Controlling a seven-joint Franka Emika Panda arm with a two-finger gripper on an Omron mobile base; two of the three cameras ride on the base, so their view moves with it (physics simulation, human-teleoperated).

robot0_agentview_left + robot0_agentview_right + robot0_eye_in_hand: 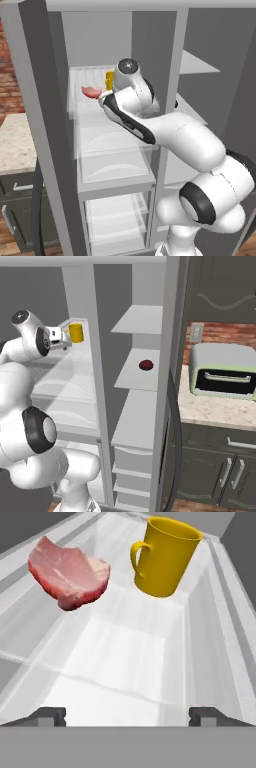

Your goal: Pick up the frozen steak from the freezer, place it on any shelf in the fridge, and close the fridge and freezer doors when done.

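Note:
The frozen steak [70, 574], a pinkish-red slab with a paler edge, lies on the clear ribbed shelf [125, 657] of the fridge, beside a yellow mug [165, 557]. My gripper [127, 714] is open, its fingertips [52, 714] wide apart and short of the steak, with nothing between them. From the left base view the steak [91, 91] sits at the upper clear shelf [85, 107] just left of the gripper [103, 95]. The freezer's grey shelves [140, 318] stand to the right of the fridge.
A small dark red round item [145, 364] rests on a grey freezer shelf. Both doors stand open: one panel [30, 110] at the left, one edge [170, 381] at the right. A toaster oven [222, 376] sits on the counter to the right.

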